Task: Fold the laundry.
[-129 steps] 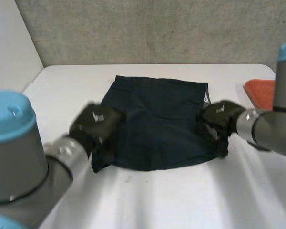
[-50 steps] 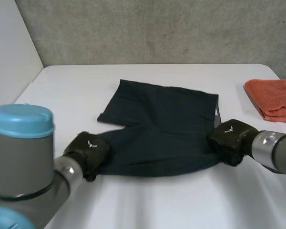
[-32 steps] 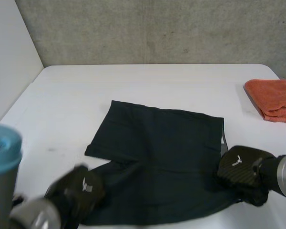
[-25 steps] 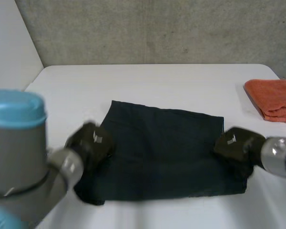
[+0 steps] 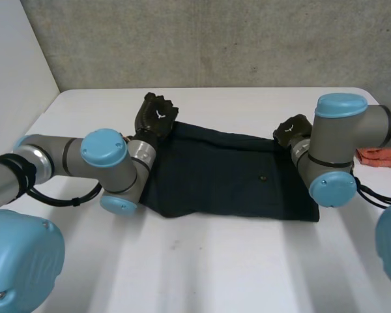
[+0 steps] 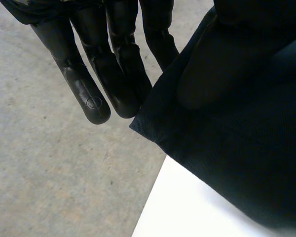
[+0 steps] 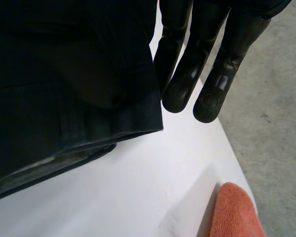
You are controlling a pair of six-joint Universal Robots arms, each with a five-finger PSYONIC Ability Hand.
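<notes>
Navy fabric cloth [image 5: 228,176], 1 pc, folded flat mid white counter [image 5: 215,261]; bare room all round, most at 6. 1 orange folded towel [image 5: 378,155] at 3. L hand [image 5: 155,116] on cloth's 11 corner, R hand [image 5: 292,130] on 1 corner; each w/ straight fingers [image 6: 96,94] pinching its corner against thumb. 0.5 s ago hands sat nearer 6 and cloth was deeper.

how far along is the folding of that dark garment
One fold looks done: the dark garment lies doubled on the table. In hand: the left hand and right hand each pinch a far corner. Left: letting go, then probably folding it smaller.
</notes>
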